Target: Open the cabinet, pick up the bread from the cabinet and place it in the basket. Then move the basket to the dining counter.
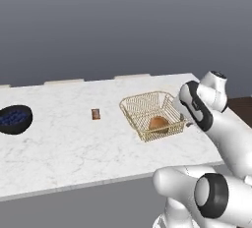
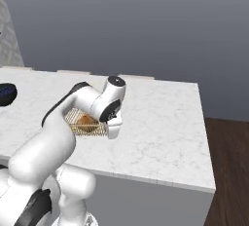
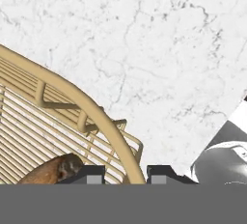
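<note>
Right at my fingers (image 3: 125, 174), the basket (image 1: 147, 111) rim runs up between the two dark tips, one tip inside the wire wall and one outside, but I am not yet closed on that rim, with more than the wire's thickness between them. Just inside the basket, close to my fingers, lies the bread (image 1: 158, 123), a small golden-brown roll resting on the mesh floor near the corner I am at. I judge the basket light and stiff, though thin wire may flex a little and the smooth rim could pivot in a narrow pinch; holding near the corner, where rim and braces meet, seems the firmest place. The bread looks light and soft and may roll if the basket tips, so a level carry matters. Beyond the basket, the white marble surface (image 1: 69, 138) spreads out, the dining counter as I take it, and the basket already sits on it. My hand view gives the rim between the tips and the bread's dark crust up close. The left base view adds, farther from the basket, a small brown bar (image 1: 95, 114) and a dark bowl (image 1: 15, 119) of blue things; the right base view shows my arm covering most of the basket.
</note>
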